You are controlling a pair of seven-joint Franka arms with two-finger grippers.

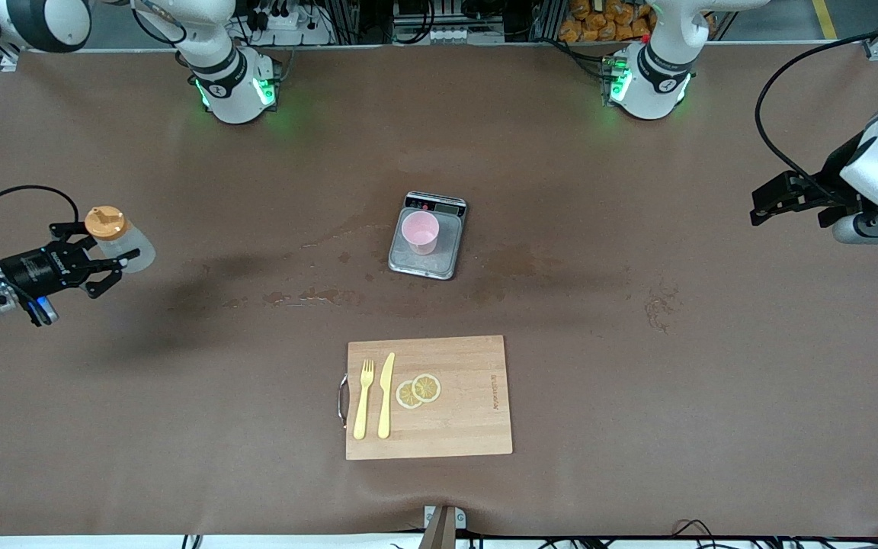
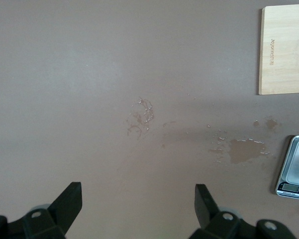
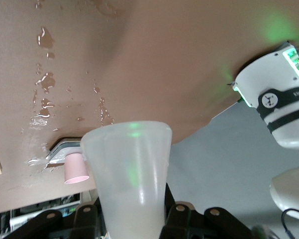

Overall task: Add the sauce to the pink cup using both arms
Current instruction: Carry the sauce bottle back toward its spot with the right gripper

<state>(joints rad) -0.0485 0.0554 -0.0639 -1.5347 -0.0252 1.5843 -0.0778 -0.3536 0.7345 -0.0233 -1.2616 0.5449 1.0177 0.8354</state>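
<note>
Mostly brown table (image 1: pixel 637 427), wet patches (image 1: pixel 309 293); right tool (image 1: pixel 107 271) pinching sauce bottle (image 1: pixel 115 240), left tool (image 1: pixel 761 204) spread.

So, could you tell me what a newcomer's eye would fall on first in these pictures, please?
Probably the squeeze bottle with its orange cap, held up in the right gripper over the right arm's end of the table. Next, the pink cup standing on the grey scale mid-table, with wet smears beside it. The left gripper waits with its jaws open over the left arm's end.
</note>
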